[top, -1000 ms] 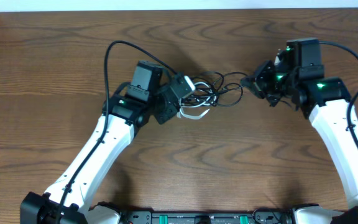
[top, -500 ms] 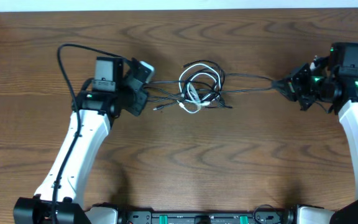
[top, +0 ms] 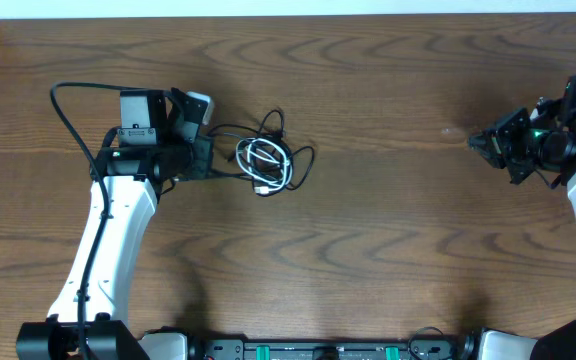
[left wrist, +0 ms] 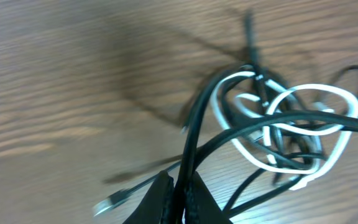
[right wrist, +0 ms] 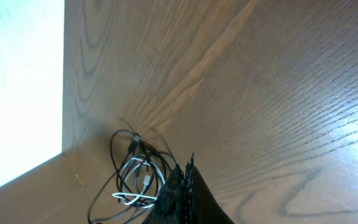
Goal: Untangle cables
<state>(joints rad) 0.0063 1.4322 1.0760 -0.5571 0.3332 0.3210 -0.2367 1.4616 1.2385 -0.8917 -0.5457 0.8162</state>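
Brown wood-grain tabletop [top: 368, 250] fills every view. On its left half lies the knot of thin, plug-ended cables [top: 268, 165] [left wrist: 278, 130] [right wrist: 138, 177]. We count one white cord [left wrist: 316, 88], coiled into several small loops, and black cords threaded through it. The loops overlap too much for us to tell how many black ones there are.

From overhead, the bundle is drawn out roughly left to right. Black strands run from the knot leftward, one black loop bulges out to the right, and one black loop sticks up toward the far edge of the table. The left wrist view shows a small plug end hanging in the air just beside the fingers, too blurred for us to make out its type.

At the left end of the bundle, the black two-finger left gripper [top: 204, 158] [left wrist: 182, 202] is clenched on the black strands, which run straight down into its pinched jaws.

Well apart, at the table's right edge, the matching right gripper [top: 483, 142] [right wrist: 188, 186] points left toward the knot, its jaws pressed together on nothing.
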